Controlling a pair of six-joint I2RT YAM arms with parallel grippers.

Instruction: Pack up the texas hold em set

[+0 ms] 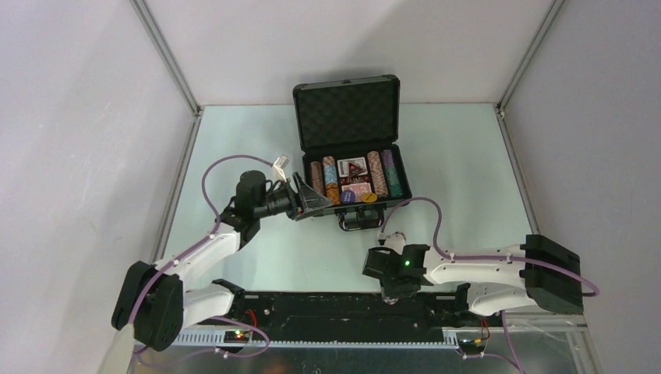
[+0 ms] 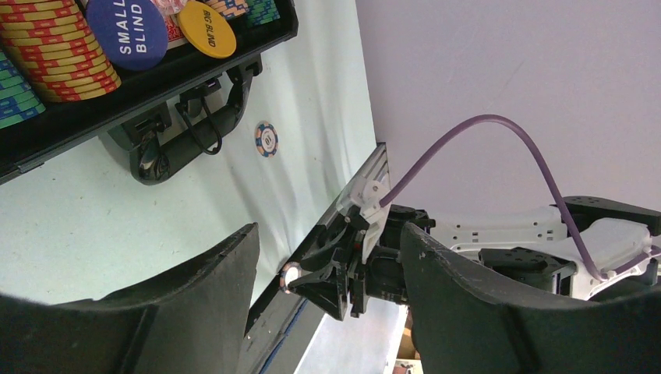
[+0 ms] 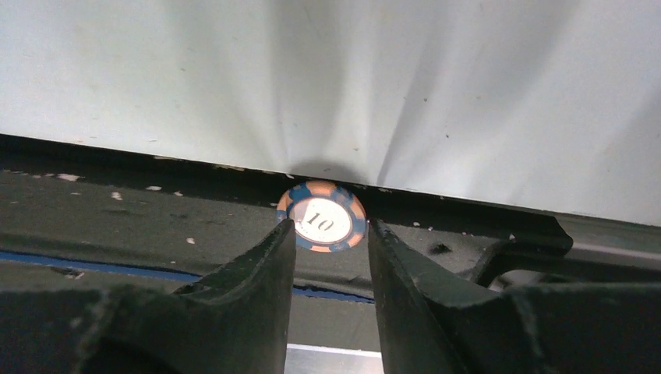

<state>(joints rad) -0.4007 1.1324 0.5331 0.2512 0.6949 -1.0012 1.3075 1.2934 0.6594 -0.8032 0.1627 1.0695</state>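
While left claw (image 2: pixel 327 234) gapes, right claw (image 3: pixel 331 234) pinches poker chip (image 3: pixel 321 222) by edges.

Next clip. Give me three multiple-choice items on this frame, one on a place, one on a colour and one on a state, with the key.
1. Where is the chip marked 10?
A. stacked in a row of chips
B. at the near edge of the table, between the right arm's fingers
C. on top of a card deck

2. What colour is the SMALL BLIND disc?
A. yellow
B. red
C. blue

3. How does the briefcase lid stand?
A. raised open
B. shut and latched
C. taken off, flat on the table

Key:
1 B: the right wrist view shows it at the table's edge with a finger on each side.
2 C: it is blue, and the BIG BLIND disc beside it is the yellow one.
3 A: the lid stands up with its foam lining facing the top camera.
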